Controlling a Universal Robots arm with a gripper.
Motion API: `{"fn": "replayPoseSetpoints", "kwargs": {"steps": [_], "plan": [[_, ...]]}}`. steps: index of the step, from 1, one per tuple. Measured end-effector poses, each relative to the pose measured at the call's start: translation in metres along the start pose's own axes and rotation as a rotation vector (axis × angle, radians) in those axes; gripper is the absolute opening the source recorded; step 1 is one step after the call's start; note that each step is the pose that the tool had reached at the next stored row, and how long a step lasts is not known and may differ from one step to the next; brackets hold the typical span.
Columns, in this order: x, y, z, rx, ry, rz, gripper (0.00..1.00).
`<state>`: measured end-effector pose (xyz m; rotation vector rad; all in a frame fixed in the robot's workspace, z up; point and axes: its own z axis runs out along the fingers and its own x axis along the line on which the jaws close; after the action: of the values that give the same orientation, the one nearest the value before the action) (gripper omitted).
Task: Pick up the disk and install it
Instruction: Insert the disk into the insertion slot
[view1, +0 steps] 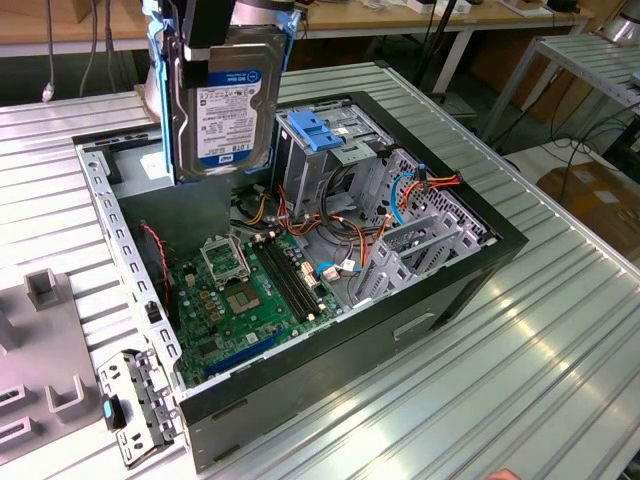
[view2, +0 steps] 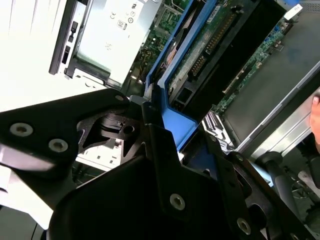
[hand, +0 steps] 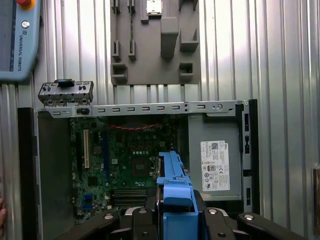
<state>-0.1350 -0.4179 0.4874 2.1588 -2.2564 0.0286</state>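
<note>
1. A counter (view1: 520, 340) of ribbed silver metal slats spreads across the foreground of the exterior view.
2. Behind it, a workbench with a light wooden top (view1: 20, 25) and white legs (view1: 440, 55) runs along the back. Grey cables (view1: 50, 60) hang down in front of it.
3. At the exterior view's right, a second slatted metal table (view1: 590, 60) stands apart from the counter.
4. Between them lies a pale floor (view1: 530, 160) crossed by dark cords, with a brown cardboard box (view1: 595, 195) on it.
5. Bright light gleams off the slats.
</note>
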Motion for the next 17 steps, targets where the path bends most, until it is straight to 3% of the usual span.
{"fn": "replayPoseSetpoints", "kwargs": {"steps": [3,5,6,12,17], "plan": [[0.0039,-0.0002,0.0001,0.0000,0.0000,0.000,0.37],[0.0128,-0.0006,0.0009,0.0002,-0.0001,0.000,0.37],[0.0174,-0.0008,0.0023,0.0044,-0.0007,0.000,0.37],[0.0244,-0.0011,0.0047,0.0173,-0.0049,0.000,0.37],[0.0312,-0.0028,0.0049,0.0176,-0.0048,0.000,0.37]]}}
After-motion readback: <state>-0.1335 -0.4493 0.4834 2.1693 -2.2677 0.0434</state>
